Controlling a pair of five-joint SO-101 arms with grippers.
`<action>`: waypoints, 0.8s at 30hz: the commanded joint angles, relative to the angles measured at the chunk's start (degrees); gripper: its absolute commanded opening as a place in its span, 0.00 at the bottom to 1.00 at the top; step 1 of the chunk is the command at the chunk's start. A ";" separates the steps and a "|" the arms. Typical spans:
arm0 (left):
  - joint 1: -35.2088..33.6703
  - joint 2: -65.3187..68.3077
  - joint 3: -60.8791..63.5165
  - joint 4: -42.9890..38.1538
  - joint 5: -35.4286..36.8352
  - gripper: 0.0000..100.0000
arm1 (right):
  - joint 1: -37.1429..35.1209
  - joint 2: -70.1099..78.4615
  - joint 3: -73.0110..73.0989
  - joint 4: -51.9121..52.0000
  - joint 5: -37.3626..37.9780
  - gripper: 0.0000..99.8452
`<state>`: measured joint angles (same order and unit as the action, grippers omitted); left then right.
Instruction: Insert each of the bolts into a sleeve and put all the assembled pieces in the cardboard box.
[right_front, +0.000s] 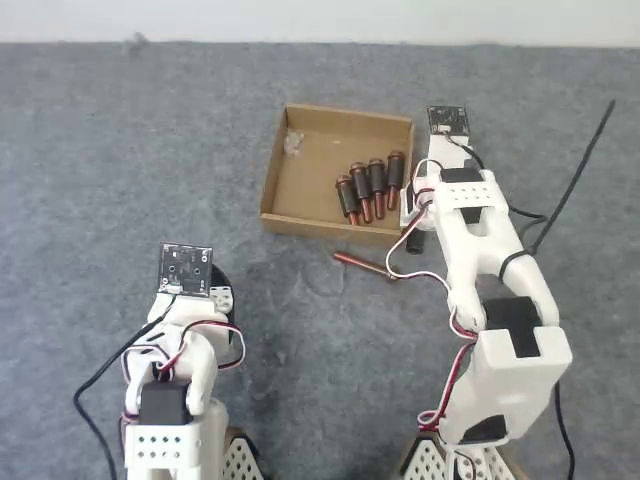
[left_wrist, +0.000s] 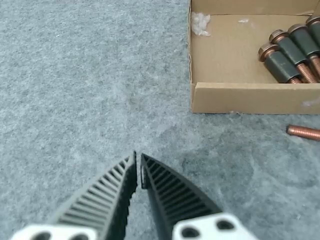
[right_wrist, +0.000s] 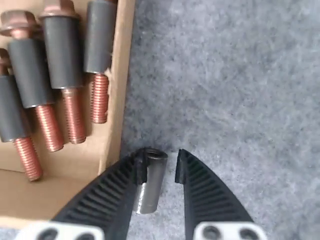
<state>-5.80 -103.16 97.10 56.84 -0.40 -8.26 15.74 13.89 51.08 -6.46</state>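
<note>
High view. Q: Parts status?
A: Jaws of the left gripper (left_wrist: 138, 156) are closed, empty. One bolt (right_front: 365, 264) lies on the mat (right_front: 120, 150) before the cardboard box (right_front: 275, 170). Jaws of the right gripper (right_wrist: 161, 151) stand narrowly apart around the sleeve (right_wrist: 148, 180), beside the box wall. Centre it and close squarely before lifting.

Left arm (right_front: 175, 410) and right arm (right_front: 495, 380): white printed plastic, black servos (right_front: 510, 318), red/white/black wires (right_front: 425, 275) looping off the joints. Left hand (left_wrist: 138, 158) and right hand (right_wrist: 161, 157) have black ridged fingers (left_wrist: 105, 200) tapering to points, white bases with screw holes (left_wrist: 189, 232). Camera board (right_front: 186, 270) on each wrist.
</note>
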 joint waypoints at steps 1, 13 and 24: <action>-0.09 -0.70 -0.48 -0.26 -0.53 0.01 | -0.40 -0.84 0.09 0.04 -0.18 0.10; -0.26 -0.70 -0.48 -1.85 -0.53 0.01 | -3.38 -5.85 2.55 2.86 -0.18 0.10; -0.44 -0.70 -0.48 -2.64 -0.53 0.01 | -3.56 -2.77 5.89 -2.24 -0.26 0.10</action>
<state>-5.80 -103.16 97.10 55.78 -0.40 -9.67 12.40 20.31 48.97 -6.46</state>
